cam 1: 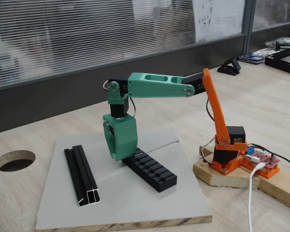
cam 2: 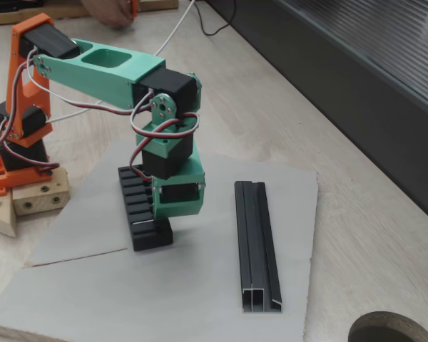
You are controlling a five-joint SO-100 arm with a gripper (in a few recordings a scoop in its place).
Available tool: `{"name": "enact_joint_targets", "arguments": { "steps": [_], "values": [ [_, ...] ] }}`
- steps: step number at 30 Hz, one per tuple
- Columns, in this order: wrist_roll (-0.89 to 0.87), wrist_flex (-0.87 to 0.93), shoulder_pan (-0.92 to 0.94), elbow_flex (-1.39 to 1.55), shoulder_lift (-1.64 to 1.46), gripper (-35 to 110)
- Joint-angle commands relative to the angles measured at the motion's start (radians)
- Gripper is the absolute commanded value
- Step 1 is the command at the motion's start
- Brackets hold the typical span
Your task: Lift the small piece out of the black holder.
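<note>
We see the green gripper (cam 1: 120, 155) pointing straight down over one end of the black holder (cam 1: 152, 170), which lies flat on the grey board (cam 1: 135, 203) near the board's centre. In both fixed views the gripper's lower body sits at or just above the holder's top, covering the end slots (cam 2: 144, 206). The fingers are clenched. We cannot make out the small piece; the part of the holder under the gripper is hidden.

The black grooved rail (cam 1: 81, 175) lies on the same board, well apart from the holder and roughly parallel to it, with its silvery end toward the board's near edge. The board rests on the wooden bench (cam 1: 261, 111). The arm's orange base (cam 1: 227, 154) stands on a wooden block (cam 1: 217, 175) beside the board.
</note>
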State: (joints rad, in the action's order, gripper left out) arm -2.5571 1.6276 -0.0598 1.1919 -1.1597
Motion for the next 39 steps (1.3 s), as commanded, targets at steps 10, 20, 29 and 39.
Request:
{"name": "enact_joint_targets", "arguments": {
  "steps": [10,20,29,39],
  "values": [
    [0.000,0.021,-0.006,-0.008,-0.037,3],
    [0.000,0.018,-0.006,-0.008,-0.103,3],
    [0.000,0.021,-0.006,-0.008,-0.140,3],
    [0.000,0.021,-0.006,-0.006,-0.169,3]
  ]
}}
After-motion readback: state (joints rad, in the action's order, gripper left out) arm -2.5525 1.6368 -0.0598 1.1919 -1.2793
